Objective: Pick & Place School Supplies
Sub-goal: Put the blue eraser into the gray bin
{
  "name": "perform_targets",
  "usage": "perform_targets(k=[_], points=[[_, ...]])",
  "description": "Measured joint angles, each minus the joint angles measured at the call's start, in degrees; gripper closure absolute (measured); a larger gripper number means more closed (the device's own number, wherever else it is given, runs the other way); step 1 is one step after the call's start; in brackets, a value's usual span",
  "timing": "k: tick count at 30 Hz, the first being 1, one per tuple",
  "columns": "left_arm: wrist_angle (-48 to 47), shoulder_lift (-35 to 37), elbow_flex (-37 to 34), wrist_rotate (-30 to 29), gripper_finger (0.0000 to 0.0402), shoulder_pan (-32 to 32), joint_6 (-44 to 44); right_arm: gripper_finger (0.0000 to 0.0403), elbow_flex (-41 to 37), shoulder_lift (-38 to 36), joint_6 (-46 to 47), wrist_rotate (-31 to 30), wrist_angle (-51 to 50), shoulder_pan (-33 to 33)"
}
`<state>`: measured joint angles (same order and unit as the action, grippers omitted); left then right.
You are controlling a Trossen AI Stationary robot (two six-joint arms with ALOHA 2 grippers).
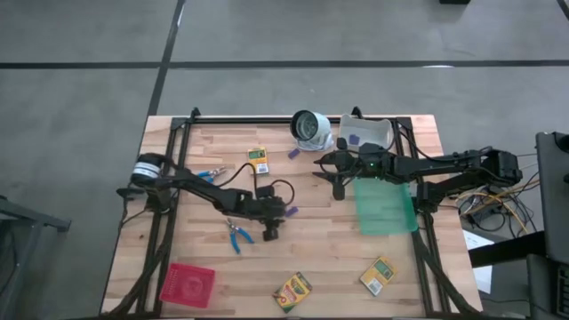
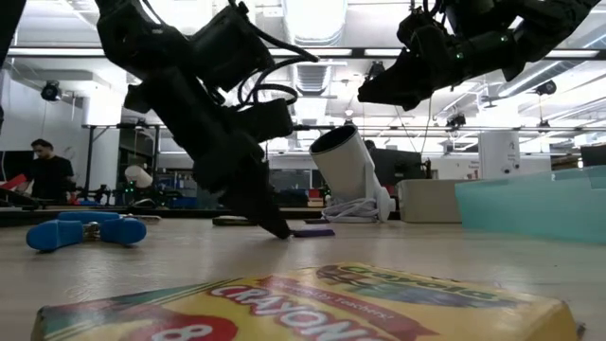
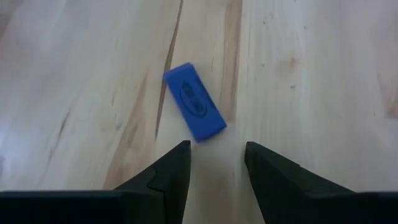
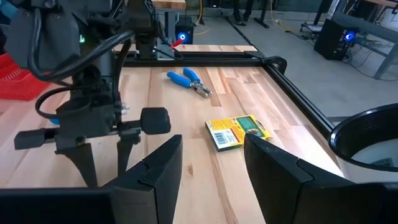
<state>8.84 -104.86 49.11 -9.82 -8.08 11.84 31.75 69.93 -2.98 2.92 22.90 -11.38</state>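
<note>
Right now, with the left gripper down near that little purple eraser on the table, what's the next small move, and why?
Probably ease the left gripper a little forward over the purple eraser, then close. Its fingers are open and low to the wood, but the eraser lies flat just beyond the fingertips, angled and slightly off centre, not yet between them. The right gripper waits above the table near the green mat.

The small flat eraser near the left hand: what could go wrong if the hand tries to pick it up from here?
1. In the left wrist view the eraser lies ahead of the open left hand and at an angle, not between the fingers. Closing now would probably miss it or push it away.
2. It lies flat on the wooden table, so the fingertips may slide over it.
3. The blue-handled pliers lie close by, and a sweep of the arm could knock them.
</note>
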Motion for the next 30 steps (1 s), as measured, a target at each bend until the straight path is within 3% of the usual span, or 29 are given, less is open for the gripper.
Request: perform_targets(k=[21, 30], points=[[3.9, -2.4, 1.3, -4.2, 0.0239, 2.1, -2.9, 0.0234, 0.0, 0.0, 0.0, 0.0, 0.0, 0.0], [6.9, -7.1, 2.0, -3.2, 0.0272, 2.9, -2.2, 0.0234, 0.0, 0.0, 0.0, 0.0, 0.1, 0.0]])
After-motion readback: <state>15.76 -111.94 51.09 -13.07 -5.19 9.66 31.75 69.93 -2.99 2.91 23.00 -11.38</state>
